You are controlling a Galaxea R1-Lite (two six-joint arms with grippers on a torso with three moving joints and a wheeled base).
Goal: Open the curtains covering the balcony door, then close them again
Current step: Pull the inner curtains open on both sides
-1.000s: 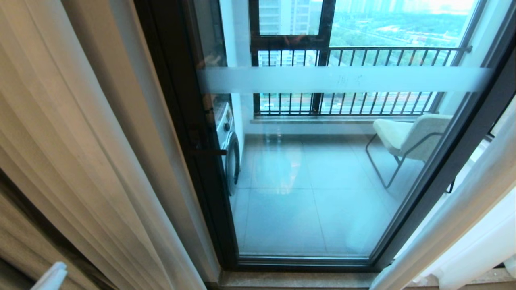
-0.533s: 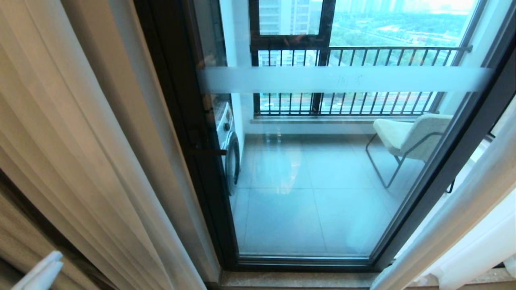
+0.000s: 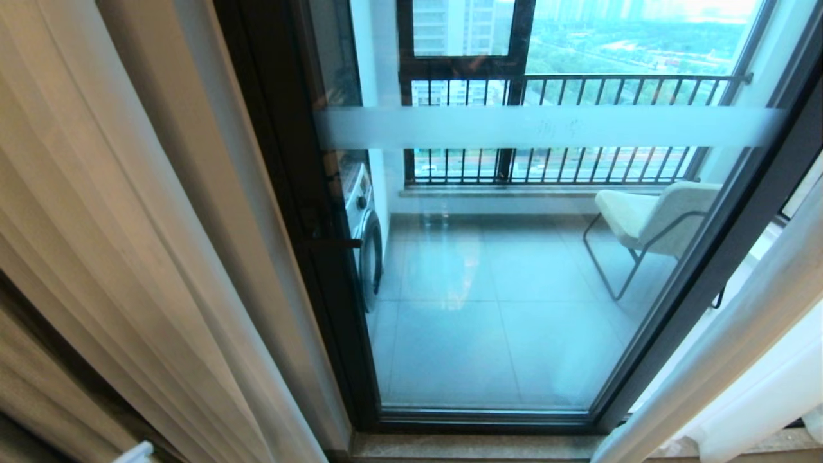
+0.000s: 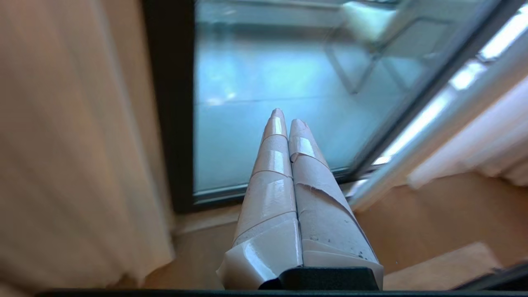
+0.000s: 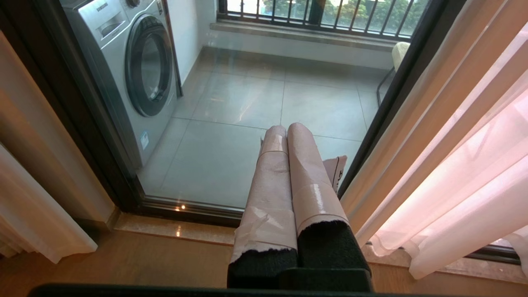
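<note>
On the far left hangs an opaque beige drape [image 3: 38, 360], and just beside it a gathered panel of the curtains [image 3: 128, 212], its long folds running from top to floor and leaning in the head view from upper left to lower right. The left gripper [image 3: 134, 452] shows only as a white tip at the bottom edge of the head view, in front of that drape; in its wrist view the left gripper [image 4: 284, 116] has its taped fingers pressed together, holding nothing, and points toward the glass.

Next comes the balcony door [image 3: 302, 212]: a tall glass panel in a dark frame, its long axis upright, uncovered between the two curtain panels. A frosted stripe [image 3: 546, 127] crosses the glass level; faint marks on it cannot be read. Through the glass stands a washing machine [image 5: 123, 62] with unreadable lettering on its top panel and a small label low on its front that is too small to read. Farther right are a black railing [image 3: 566, 128] and a pale chair [image 3: 649, 215].

The right gripper [image 5: 286, 130] also has its wrapped fingers closed on nothing and points at the lower glass. On the far right hangs the other sheer panel [image 5: 453, 165], its folds slanting down to a wavy hem at the sill.
</note>
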